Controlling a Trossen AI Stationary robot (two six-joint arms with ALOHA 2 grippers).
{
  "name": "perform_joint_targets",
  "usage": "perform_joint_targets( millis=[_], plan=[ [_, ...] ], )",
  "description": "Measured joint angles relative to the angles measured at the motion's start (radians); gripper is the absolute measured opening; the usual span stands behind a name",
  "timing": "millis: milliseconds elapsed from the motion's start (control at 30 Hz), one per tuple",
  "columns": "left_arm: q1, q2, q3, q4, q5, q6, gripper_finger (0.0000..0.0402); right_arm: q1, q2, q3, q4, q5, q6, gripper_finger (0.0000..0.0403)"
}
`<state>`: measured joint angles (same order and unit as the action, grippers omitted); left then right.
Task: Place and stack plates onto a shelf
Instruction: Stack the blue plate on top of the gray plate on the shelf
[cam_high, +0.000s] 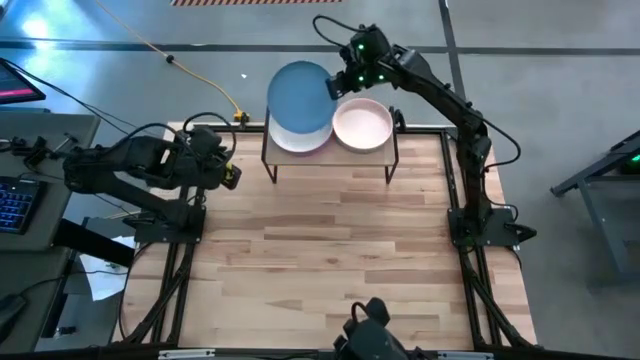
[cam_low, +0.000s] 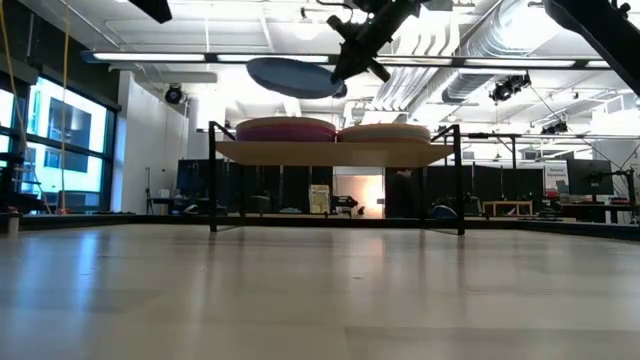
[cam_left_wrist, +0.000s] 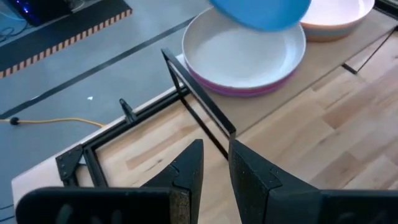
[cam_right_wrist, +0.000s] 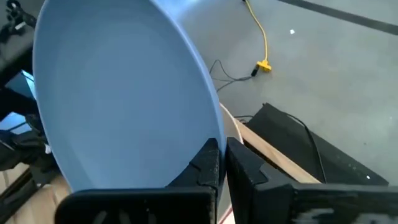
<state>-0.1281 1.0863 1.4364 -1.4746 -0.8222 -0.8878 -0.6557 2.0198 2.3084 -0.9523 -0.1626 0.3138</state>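
A blue plate (cam_high: 300, 95) hangs in my right gripper (cam_high: 338, 85) above the left stack (cam_high: 300, 143) on the shelf (cam_high: 330, 160). That stack has a pale plate on top with magenta below (cam_left_wrist: 242, 56). A second stack, with a pale pink plate on top (cam_high: 362, 125), rests on the shelf's right half. In the low view the blue plate (cam_low: 295, 77) floats clear above both stacks (cam_low: 285, 128). My left gripper (cam_left_wrist: 214, 165) waits near the table's far left corner with its fingers a little apart, touching nothing. My right gripper pinches the blue plate's rim (cam_right_wrist: 214, 134) on the plate's right side, one finger on the inner face and one on the underside. The fingers come from the table's far right, slanting down. The plate is lifted clear and a little tilted over the left stack.
The shelf stands at the table's far edge on thin black legs (cam_left_wrist: 199, 106). Bare wooden tabletop (cam_high: 330, 250) stretches in front of it. A yellow cable (cam_high: 200, 75) lies on the floor beyond the table. A keyboard (cam_high: 15, 205) sits off the table's left side.
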Motion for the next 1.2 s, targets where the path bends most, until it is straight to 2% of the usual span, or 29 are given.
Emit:
perform_joint_targets(
  millis=[167, 500, 1200],
  plan=[
    [0.027, 0.000, 0.000, 0.039, 0.000, 0.051, 0.0065, 0.020, 0.032, 0.000, -0.009, 0.029, -0.008, 0.0000],
    [0.044, 0.000, 0.000, 0.039, 0.045, 0.054, 0.0065, 0.030, 0.085, 0.000, -0.078, 0.082, -0.026, 0.0000],
    [0.044, 0.049, 0.000, 0.039, 0.081, 0.053, 0.0065, 0.053, 0.110, 0.000, -0.075, 0.079, -0.050, 0.0000]
  ],
)
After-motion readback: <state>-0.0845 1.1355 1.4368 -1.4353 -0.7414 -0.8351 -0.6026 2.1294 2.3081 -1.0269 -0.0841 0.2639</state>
